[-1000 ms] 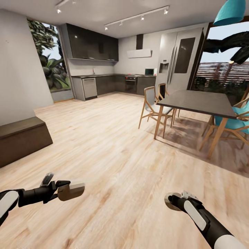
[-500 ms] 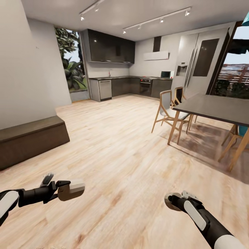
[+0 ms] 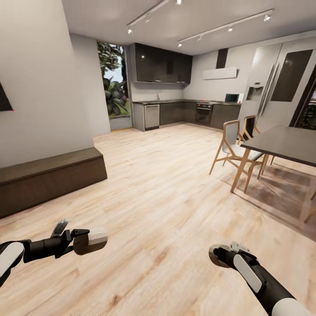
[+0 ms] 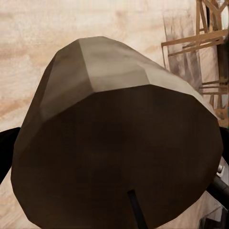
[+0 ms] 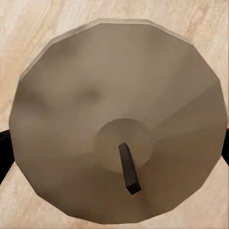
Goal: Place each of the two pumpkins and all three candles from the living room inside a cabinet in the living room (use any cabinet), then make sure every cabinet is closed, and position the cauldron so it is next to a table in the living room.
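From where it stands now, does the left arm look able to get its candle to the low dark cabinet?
Probably not yet: the left gripper holds a candle, but open floor separates it from the cabinet by the wall.

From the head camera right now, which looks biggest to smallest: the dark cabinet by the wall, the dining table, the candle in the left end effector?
1. cabinet
2. dining table, partly cut off by the frame
3. candle, smallest-looking despite being nearest the camera

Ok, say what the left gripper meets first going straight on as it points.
Beyond the beige cylindrical candle it holds, the left gripper probably meets the pale wooden plank floor first; depth is unclear.
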